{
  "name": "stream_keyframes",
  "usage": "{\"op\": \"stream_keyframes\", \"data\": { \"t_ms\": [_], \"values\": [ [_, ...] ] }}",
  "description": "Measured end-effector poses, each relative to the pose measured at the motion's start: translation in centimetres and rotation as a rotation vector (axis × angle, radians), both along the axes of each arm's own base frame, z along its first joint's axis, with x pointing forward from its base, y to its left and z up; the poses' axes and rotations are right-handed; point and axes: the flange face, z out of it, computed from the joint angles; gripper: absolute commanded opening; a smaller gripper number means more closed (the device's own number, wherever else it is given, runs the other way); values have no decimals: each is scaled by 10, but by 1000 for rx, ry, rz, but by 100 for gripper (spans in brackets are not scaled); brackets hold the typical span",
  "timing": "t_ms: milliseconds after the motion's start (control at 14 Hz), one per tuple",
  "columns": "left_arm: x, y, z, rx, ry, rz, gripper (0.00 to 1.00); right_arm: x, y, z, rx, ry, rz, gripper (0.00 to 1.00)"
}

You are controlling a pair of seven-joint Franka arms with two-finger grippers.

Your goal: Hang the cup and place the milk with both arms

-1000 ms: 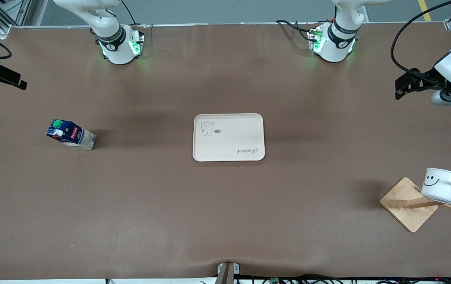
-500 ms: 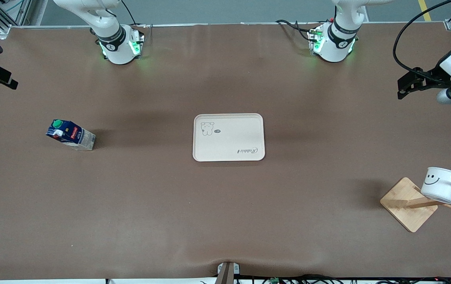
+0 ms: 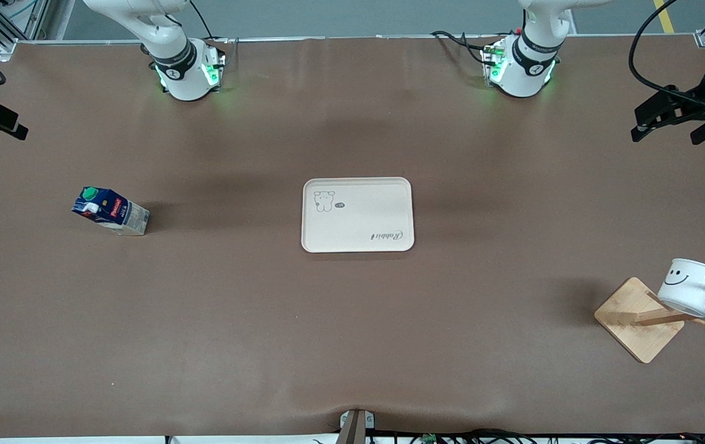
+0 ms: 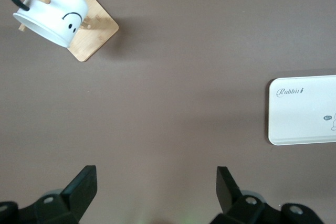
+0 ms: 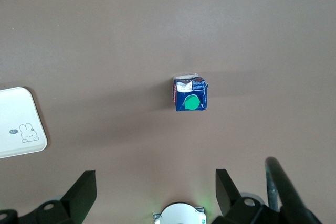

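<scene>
The cup, white with a black smiley, hangs by its black loop handle on a peg of the wooden rack near the left arm's end of the table. It also shows in the left wrist view. The milk, a dark blue carton with a green cap, stands on the table toward the right arm's end and shows in the right wrist view. My left gripper is open and empty, high over the table's edge. My right gripper is open and empty, high over the other end.
A cream tray with a rabbit drawing lies at the table's middle, with nothing on it; it shows in both wrist views. The arm bases stand along the table's back edge.
My left gripper has drawn away from the cup and rack, higher and toward the table's end. My right gripper shifted slightly outward, then held still. The cup stays on its peg.
</scene>
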Motion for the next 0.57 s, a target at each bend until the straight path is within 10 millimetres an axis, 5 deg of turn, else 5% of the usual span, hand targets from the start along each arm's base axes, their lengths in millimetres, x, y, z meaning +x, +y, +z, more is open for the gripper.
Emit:
{"op": "stream_keyframes", "data": {
  "t_ms": [571],
  "values": [
    [3, -10, 5, 32, -17, -22, 100, 0, -1, 0, 0, 0, -3, 100]
  ]
}}
